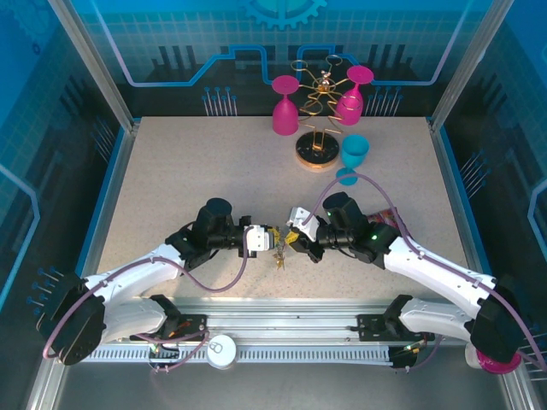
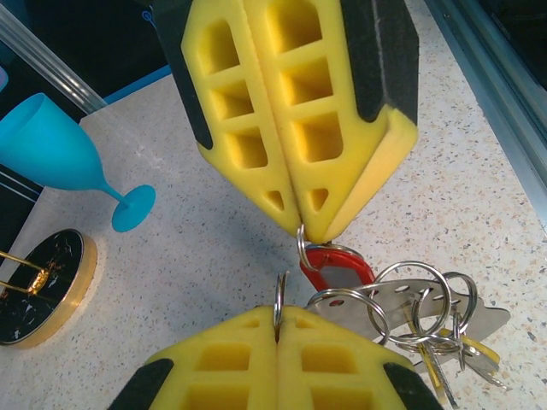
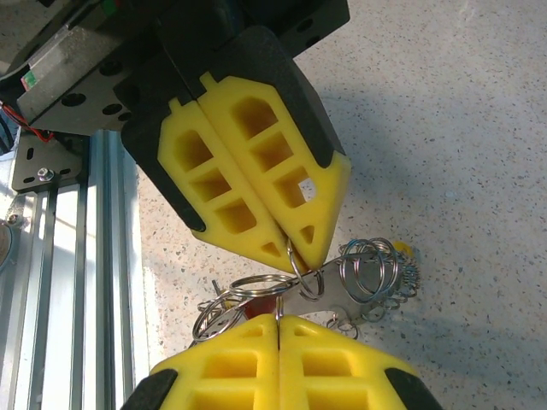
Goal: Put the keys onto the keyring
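left gripper point(image 1: 273, 237) pinching 1 split ring point(image 2: 279, 301), right gripper point(image 1: 294, 239) pinching red key's ring point(image 2: 301, 248), keys point(image 2: 444, 348) bunched between

- The worktop point(image 1: 188, 171) is a pale, speckled slab with a blue border along its left and right sides; the left wrist view shows the same speckled surface point(image 2: 214, 213).
- A gold wire rack stands on a round wooden base point(image 1: 317, 154) near the far edge, about mid-width; the base point(image 2: 38, 286) shows a dark top and a gold rim in the left wrist view.
- A blue goblet point(image 1: 353, 154) stands upright on its foot just right of that base point(image 2: 51, 149).
- A pink goblet point(image 1: 285, 109) sits mouth-down left of the rack; whether it rests on the worktop cannot be told.
- A printed packet point(image 1: 385, 218) lies flat at the right, partly hidden by an arm.
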{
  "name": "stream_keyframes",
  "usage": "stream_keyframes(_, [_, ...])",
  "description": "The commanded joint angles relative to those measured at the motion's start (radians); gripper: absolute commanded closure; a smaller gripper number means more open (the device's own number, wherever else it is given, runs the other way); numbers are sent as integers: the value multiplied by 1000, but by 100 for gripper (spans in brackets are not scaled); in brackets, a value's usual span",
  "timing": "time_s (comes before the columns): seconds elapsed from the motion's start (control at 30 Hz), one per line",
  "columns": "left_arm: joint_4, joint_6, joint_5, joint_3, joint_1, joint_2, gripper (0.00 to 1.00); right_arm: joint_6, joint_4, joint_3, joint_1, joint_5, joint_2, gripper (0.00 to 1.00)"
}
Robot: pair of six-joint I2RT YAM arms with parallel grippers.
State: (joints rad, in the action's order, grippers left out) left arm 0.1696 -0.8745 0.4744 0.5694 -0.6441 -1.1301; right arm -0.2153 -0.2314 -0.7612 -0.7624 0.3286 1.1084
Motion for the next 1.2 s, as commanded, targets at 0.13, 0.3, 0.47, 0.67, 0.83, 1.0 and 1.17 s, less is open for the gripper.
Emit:
stream_keyframes(0.13, [36, -27, 8, -8, -12, 23, 100, -7, 12, -34, -18, -20, 17, 100])
stream_keyframes(0.3, [28, -27, 13, -9, -12, 21, 100, 19, 37, -27, -18, -57, 22, 100])
stream_keyframes(0.47, [25, -28, 16, -9, -14, 17, 100, 28, 42, -26, -18, -58, 25, 100])
stream_keyframes(0.67, [20, -30, 18, -8, -13, 14, 100, 48, 65, -21, -18, -56, 28, 100])
stream_keyframes(0.83, [15, -32, 18, -8, -14, 11, 100, 57, 81, -14, -15, -53, 25, 100])
stream_keyframes(1.0, [16, -32, 18, -6, -14, 12, 100, 65, 76, -13, -15, -87, 25, 100])
stream_keyframes(1.17, [27, -30, 15, -13, -13, 22, 100, 107, 51, -20, -3, -154, 38, 100])
